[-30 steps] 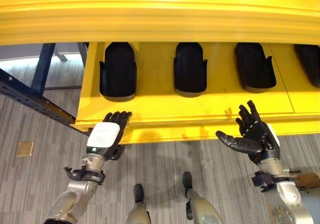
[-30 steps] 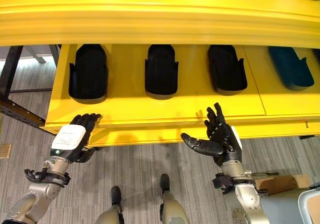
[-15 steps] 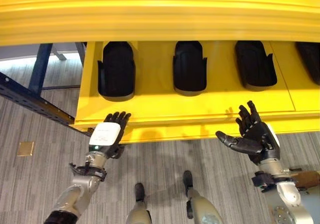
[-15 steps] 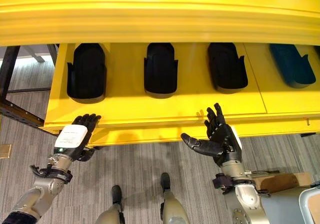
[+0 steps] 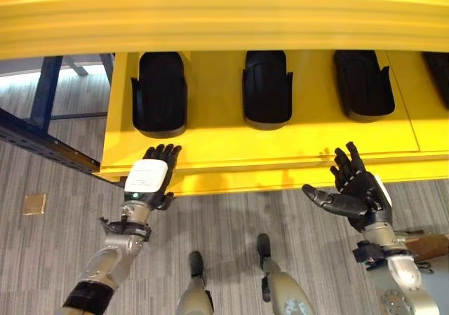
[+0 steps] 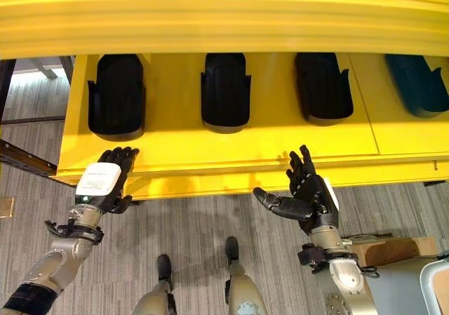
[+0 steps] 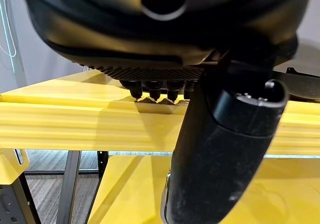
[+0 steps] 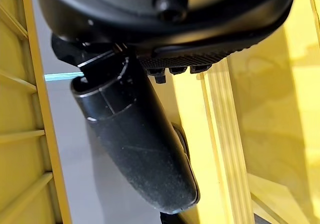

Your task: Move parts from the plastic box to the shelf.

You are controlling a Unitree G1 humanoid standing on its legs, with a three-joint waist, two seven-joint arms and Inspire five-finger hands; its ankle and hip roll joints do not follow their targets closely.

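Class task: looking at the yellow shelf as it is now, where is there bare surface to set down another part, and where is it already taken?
Bare: the yellow shelf's front strip ahead of the black parts. Gaps between parts are narrow. Back row is taken.

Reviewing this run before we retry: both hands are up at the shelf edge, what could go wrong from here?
1. The left hand has its fingertips on the yellow shelf front lip; pushing further might jam them against it.
2. The right hand hangs open, palm inward, holding nothing, so no part is being moved to the shelf.
3. Black parts sit deep under the upper beam; reaching in might bump it.
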